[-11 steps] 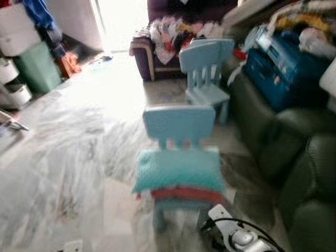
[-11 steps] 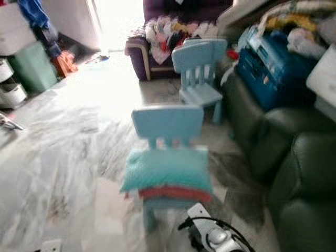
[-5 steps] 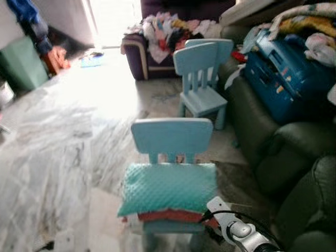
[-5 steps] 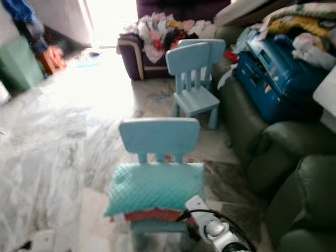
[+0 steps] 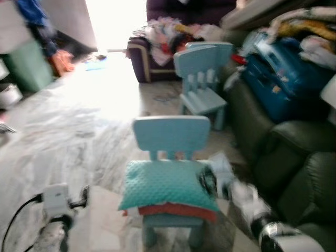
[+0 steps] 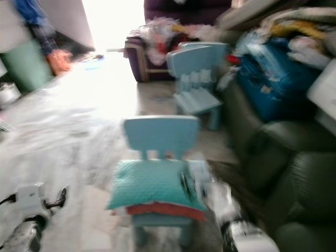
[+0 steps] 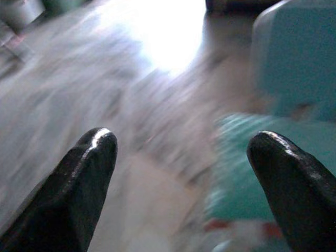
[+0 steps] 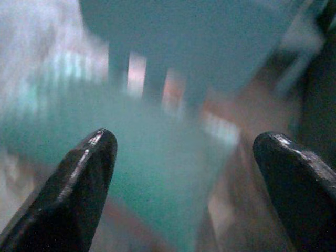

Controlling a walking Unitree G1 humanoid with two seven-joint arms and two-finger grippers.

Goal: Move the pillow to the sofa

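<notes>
A teal quilted pillow [image 5: 165, 184] lies on the seat of a small light blue chair [image 5: 170, 131], on top of a red cushion [image 5: 178, 211]. My right gripper [image 5: 207, 181], blurred by motion, is at the pillow's right end. In the right wrist view its fingers [image 8: 79, 184] stand wide apart and open, facing the pillow [image 8: 131, 152] and the chair back [image 8: 184, 37]. My left gripper [image 5: 83, 195] hangs open over the floor, left of the chair. The left wrist view has the pillow [image 7: 262, 168] off to one side. The dark green sofa [image 5: 299, 157] stands right of the chair.
A second blue chair [image 5: 202, 79] stands farther back. A blue suitcase [image 5: 283, 73] and piled laundry lie on the sofa's far part. A purple armchair [image 5: 152, 52] with clothes is at the back, and a green bin [image 5: 31, 68] at the far left. Marble floor [image 5: 79, 126] spreads to the left.
My right arm has swung up from the lower edge to the pillow's right end. My left arm has come into view at the lower left. The camera shifted slightly.
</notes>
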